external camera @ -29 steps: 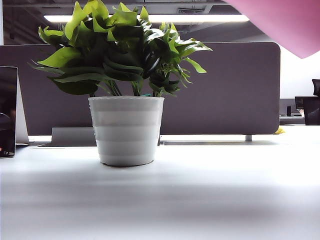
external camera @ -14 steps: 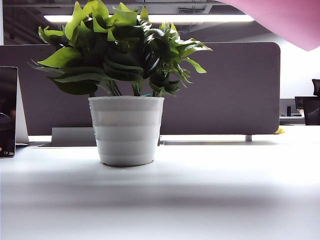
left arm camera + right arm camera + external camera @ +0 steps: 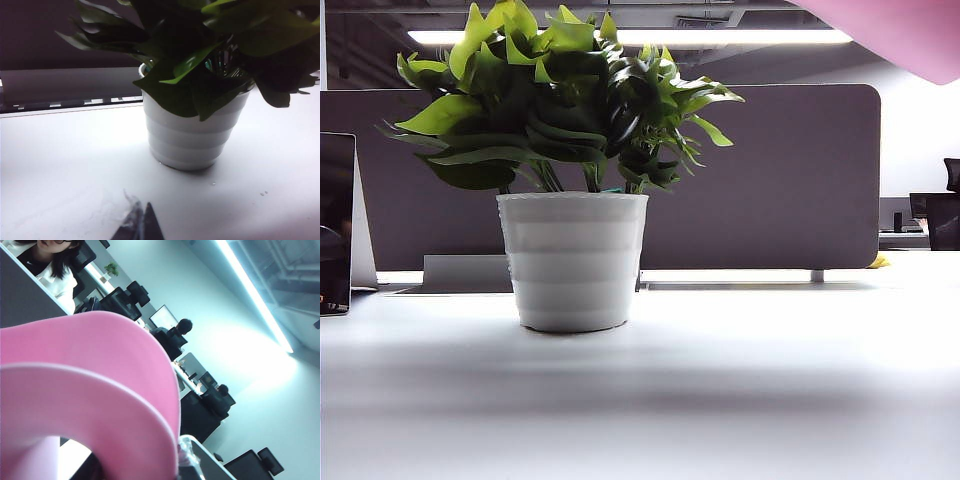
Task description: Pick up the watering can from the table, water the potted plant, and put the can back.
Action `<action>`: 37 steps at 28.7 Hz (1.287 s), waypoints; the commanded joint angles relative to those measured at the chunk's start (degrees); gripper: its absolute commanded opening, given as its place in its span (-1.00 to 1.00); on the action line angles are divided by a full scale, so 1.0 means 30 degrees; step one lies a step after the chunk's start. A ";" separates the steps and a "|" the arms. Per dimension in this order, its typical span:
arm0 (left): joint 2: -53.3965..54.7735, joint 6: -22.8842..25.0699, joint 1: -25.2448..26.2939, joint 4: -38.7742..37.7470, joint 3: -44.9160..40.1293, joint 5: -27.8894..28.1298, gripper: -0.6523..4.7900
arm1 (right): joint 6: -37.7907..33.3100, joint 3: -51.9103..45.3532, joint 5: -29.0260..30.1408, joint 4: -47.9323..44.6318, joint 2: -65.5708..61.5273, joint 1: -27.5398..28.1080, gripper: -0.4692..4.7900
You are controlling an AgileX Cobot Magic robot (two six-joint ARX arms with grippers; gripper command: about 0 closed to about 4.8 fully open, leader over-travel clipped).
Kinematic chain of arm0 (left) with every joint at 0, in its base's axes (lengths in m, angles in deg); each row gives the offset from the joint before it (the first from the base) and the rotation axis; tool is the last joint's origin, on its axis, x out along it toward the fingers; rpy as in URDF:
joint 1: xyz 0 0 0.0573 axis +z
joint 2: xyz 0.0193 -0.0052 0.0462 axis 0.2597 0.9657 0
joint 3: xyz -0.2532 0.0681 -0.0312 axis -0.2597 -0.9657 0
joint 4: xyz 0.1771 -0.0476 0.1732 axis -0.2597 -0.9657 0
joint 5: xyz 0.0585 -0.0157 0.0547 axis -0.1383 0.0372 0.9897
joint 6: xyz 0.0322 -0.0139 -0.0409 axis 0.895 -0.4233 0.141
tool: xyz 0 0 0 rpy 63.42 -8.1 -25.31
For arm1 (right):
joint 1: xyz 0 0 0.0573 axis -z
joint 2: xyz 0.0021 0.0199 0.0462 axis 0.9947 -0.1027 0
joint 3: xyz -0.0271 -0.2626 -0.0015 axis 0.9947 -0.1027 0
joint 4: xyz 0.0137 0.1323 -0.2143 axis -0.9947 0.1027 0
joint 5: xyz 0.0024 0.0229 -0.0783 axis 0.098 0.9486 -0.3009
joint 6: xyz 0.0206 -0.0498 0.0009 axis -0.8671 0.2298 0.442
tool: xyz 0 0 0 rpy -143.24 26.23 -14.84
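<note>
Open office behind a white bench (image 3: 740, 380). Watering can (image 3: 905, 35) already lifted, up and right of the potted plant (image 3: 570, 180), clasped by the right hand (image 3: 180, 460); left hand (image 3: 141, 225) near the pot, fingers together, empty. Still to pour and set back.

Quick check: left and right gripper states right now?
Left gripper: shut, empty, low over the table.
Right gripper: out of sight; watering can fills its view, gripper closed on it.

The left gripper (image 3: 141, 225) hangs low just above the bench, its dark fingers (image 3: 151, 226) pressed together with no gap, holding nothing. The right gripper is raised high, wrist tilted upward; only a bit of one finger (image 3: 186, 456) shows, clamped against the watering can (image 3: 95, 390).
</note>
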State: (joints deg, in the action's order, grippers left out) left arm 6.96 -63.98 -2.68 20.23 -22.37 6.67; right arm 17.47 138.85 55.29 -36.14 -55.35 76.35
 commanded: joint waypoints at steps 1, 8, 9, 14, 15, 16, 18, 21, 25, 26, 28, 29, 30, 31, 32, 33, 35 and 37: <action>0.0022 0.0015 0.0000 0.0124 0.0015 0.0000 -0.78 | -0.0007 0.0277 -0.0022 -0.2288 0.0153 -0.0007 -0.54; 0.0022 0.0015 0.0000 0.0124 0.0015 0.0000 -0.78 | 0.1202 0.0277 0.0000 -0.2586 0.0102 -0.0007 -0.54; 0.0022 0.0015 0.0000 0.0124 0.0015 0.0000 -0.78 | 0.1231 0.0277 0.0087 -0.2637 0.0102 -0.0007 -0.54; 0.0022 0.0015 0.0000 0.0124 0.0015 0.0000 -0.78 | 0.1574 0.0277 0.0379 -0.3140 0.0102 -0.0007 -0.54; 0.0022 0.0015 0.0000 0.0124 0.0015 0.0000 -0.78 | 0.1566 0.0277 0.0452 -0.3242 0.0102 -0.0007 -0.54; 0.0022 0.0015 0.0000 0.0124 0.0015 0.0000 -0.78 | 0.1566 0.0277 0.0648 -0.3351 0.0102 -0.0007 -0.54; 0.0022 0.0015 0.0000 0.0124 0.0015 0.0000 -0.78 | 0.1566 0.0277 0.0962 -0.3410 0.0102 -0.0007 -0.54; 0.0022 0.0015 0.0000 0.0131 0.0015 0.0000 -0.78 | 0.1574 0.0277 0.1100 -0.3468 0.0066 -0.0007 -0.54; 0.0022 0.0015 0.0000 0.0124 0.0015 0.0000 -0.78 | 0.2018 0.0284 0.1435 -0.3490 -0.0015 -0.0007 -0.54; 0.0022 0.0015 0.0000 0.0124 0.0015 0.0000 -0.78 | 0.2062 0.0284 0.1501 -0.3497 -0.0015 -0.0007 -0.54; 0.0022 0.0015 0.0000 0.0124 0.0015 0.0000 -0.78 | 0.2062 0.0277 0.1501 -0.3657 -0.0022 -0.0015 -0.54; 0.0022 0.0015 0.0000 0.0124 0.0015 0.0000 -0.78 | 0.2062 0.0277 0.1508 -0.3774 -0.0022 -0.0015 -0.54; 0.0022 0.0015 0.0000 0.0124 0.0015 0.0000 -0.78 | 0.2062 0.0277 0.1501 -0.3920 -0.0022 -0.0015 -0.54; 0.0022 0.0015 0.0000 0.0124 0.0015 0.0000 -0.78 | 0.2062 0.0284 0.1530 -0.4022 -0.0022 -0.0015 -0.54; 0.0022 0.0015 0.0000 0.0124 0.0015 0.0000 -0.78 | 0.2062 0.0277 0.1603 -0.4153 -0.0022 -0.0015 -0.54; 0.0022 0.0015 0.0000 0.0124 0.0015 0.0000 -0.78 | 0.2062 0.0284 0.1741 -0.4350 -0.0029 -0.0015 -0.54; 0.0022 0.0015 0.0000 0.0124 0.0015 0.0000 -0.78 | 0.2266 0.0284 0.2018 -0.4532 -0.0029 -0.0015 -0.54; 0.0022 0.0015 0.0000 0.0124 0.0015 0.0000 -0.78 | 0.2645 0.0284 0.1989 -0.4641 -0.0087 -0.0015 -0.54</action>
State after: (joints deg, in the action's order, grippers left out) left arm 6.98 -63.98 -2.68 20.23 -22.37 6.67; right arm 24.49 138.87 60.91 -44.68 -55.98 76.33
